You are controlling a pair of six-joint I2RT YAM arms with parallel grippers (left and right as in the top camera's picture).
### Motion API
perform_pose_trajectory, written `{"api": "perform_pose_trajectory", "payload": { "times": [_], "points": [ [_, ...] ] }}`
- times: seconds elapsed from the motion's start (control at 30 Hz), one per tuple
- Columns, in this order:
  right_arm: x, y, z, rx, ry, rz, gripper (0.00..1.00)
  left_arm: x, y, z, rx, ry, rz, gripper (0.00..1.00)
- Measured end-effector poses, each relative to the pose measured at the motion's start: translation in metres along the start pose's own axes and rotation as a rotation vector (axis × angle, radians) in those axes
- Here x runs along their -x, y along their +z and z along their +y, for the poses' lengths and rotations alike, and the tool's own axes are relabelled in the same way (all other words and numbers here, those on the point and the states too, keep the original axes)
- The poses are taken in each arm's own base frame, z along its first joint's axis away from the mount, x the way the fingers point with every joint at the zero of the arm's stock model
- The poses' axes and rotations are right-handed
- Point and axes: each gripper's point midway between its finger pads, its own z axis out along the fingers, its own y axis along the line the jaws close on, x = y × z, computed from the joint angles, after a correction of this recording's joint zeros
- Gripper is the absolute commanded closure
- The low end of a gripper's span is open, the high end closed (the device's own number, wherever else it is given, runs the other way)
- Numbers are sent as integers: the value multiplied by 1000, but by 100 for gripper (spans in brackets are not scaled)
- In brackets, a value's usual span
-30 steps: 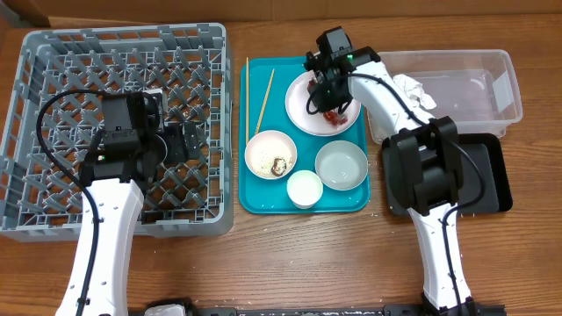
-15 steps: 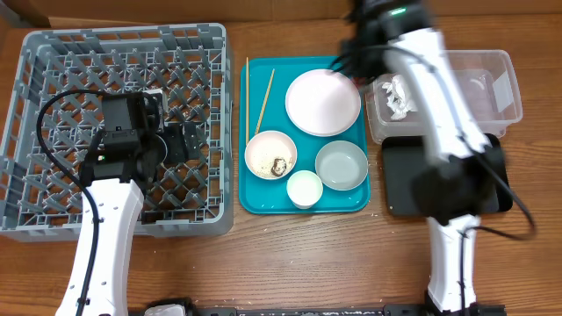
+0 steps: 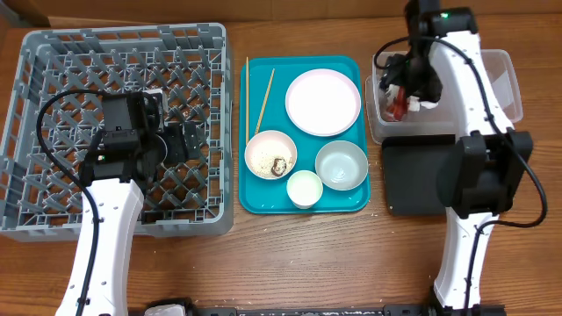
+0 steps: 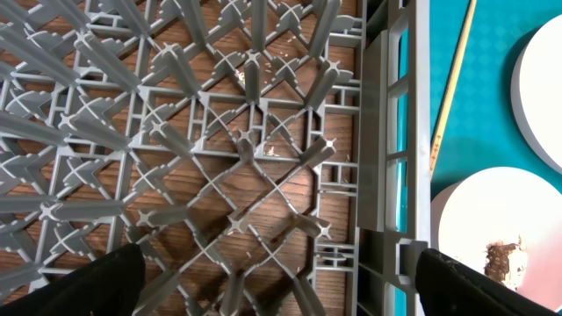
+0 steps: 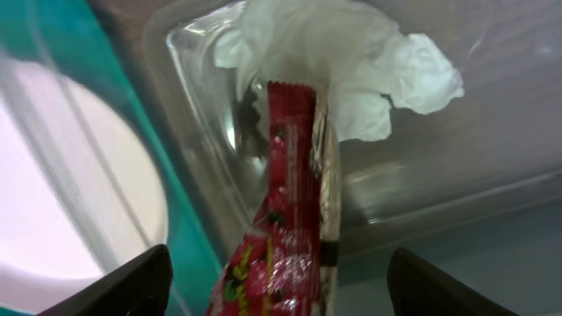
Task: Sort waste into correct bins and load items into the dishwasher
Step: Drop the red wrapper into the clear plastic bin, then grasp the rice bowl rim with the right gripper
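My right gripper (image 3: 406, 86) hangs open over the clear tub (image 3: 500, 88). The red-and-white wrapper (image 5: 285, 219) dangles loose between the spread fingers, above white crumpled paper (image 5: 351, 61) in the tub. The black tray (image 3: 421, 180) lies just in front of the tub. On the teal tray (image 3: 255, 204) are the plate (image 3: 323, 102), the pink bowl (image 3: 270, 154) with rice and a brown lump (image 4: 503, 257), the blue-grey bowl (image 3: 341, 164), the cup (image 3: 305, 188) and two chopsticks (image 3: 263, 98). My left gripper (image 3: 180, 145) is open and holds nothing above the grey rack (image 3: 53, 53).
The rack's right wall (image 4: 386, 158) stands beside the teal tray's left edge. The right arm's lower links (image 3: 479, 175) cover part of the black tray. Cardboard runs along the back of the table.
The right gripper lifted the wrapper off the plate, carried it right to the clear tub and opened its jaws. The plate is now bare. The left arm has not moved.
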Motion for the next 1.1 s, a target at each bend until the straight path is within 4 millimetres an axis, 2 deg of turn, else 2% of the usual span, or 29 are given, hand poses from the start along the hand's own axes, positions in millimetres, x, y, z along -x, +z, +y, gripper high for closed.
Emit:
{"api": "perform_pose_trajectory", "payload": {
  "times": [0.07,0.13,0.17,0.27,0.33,0.4,0.43,0.5,0.6,0.7,0.77,0.9,1.1],
  "points": [
    [-1,-6,3,16,-2,0,19,0,0,0,0,0,0,0],
    [4,-21,11,60,-3,-26,20,0,0,0,0,0,0,0],
    [5,-28,15,83,-4,-38,23,0,0,0,0,0,0,0],
    [8,-66,33,196,-16,-100,28,0,0,0,0,0,0,0],
    [1,-94,50,260,-30,-138,34,0,0,0,0,0,0,0],
    [-14,-122,77,322,-54,-168,39,0,0,0,0,0,0,0],
    [-22,-128,89,340,-56,-174,41,0,0,0,0,1,0,0],
    [-42,-138,127,377,-65,-182,44,0,0,0,0,0,0,0],
    [-77,-130,178,388,-66,-170,47,0,0,0,0,0,0,0],
    [-112,-103,222,362,-49,-163,51,0,0,0,0,0,0,0],
    [-127,-82,239,338,-32,-164,54,0,0,0,0,0,1,0],
    [-149,-38,260,293,-7,-157,60,0,0,0,0,0,1,0],
    [-161,7,278,261,6,-149,61,0,0,0,0,0,1,0]
  ]
}}
